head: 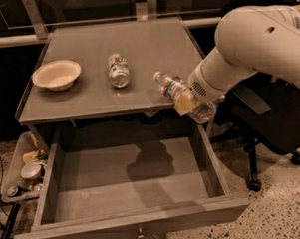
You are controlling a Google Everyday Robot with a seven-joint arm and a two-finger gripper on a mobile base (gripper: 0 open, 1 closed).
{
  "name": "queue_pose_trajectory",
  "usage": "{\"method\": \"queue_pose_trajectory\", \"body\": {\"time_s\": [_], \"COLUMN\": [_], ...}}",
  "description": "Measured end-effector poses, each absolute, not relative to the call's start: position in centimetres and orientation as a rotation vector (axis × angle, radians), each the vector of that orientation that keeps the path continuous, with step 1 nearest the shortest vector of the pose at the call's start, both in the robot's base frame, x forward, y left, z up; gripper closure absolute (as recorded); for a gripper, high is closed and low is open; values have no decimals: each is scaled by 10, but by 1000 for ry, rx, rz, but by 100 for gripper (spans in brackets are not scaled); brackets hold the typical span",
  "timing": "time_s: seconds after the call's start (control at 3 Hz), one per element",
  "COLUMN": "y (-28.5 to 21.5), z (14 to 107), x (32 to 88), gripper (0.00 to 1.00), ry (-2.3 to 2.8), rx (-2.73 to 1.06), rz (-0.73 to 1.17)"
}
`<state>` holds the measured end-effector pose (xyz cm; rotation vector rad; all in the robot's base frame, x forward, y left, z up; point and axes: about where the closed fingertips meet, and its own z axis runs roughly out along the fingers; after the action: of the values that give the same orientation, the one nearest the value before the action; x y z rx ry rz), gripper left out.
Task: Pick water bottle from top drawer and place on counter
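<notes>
Over the front right edge of the counter surface (pixel 137 47), the water bottle (pixel 169 85) is being held tilted, neck toward the surface, by the gripper (pixel 189 103), whose fingers (pixel 184 104) are being clamped on its body. Beneath it, the top drawer (pixel 128 182) is being shown pulled open. A bowl (pixel 56 74) and a toppled can (pixel 118 70) are being borne farther left.

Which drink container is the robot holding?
The clear water bottle, held by the gripper at the front edge of the counter; the green-and-white can lies on its side, untouched.
</notes>
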<state>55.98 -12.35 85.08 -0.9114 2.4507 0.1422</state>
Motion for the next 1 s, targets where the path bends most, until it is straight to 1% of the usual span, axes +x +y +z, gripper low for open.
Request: {"method": "queue_pose_trajectory", "body": {"time_s": [0.33,1.0], "y": [-129,-119], "z": [843,843], "x": [594,659], "gripper": [100,100], "ry": [2465,2458], "rx": [-887,-906], "rz": [160,200]}}
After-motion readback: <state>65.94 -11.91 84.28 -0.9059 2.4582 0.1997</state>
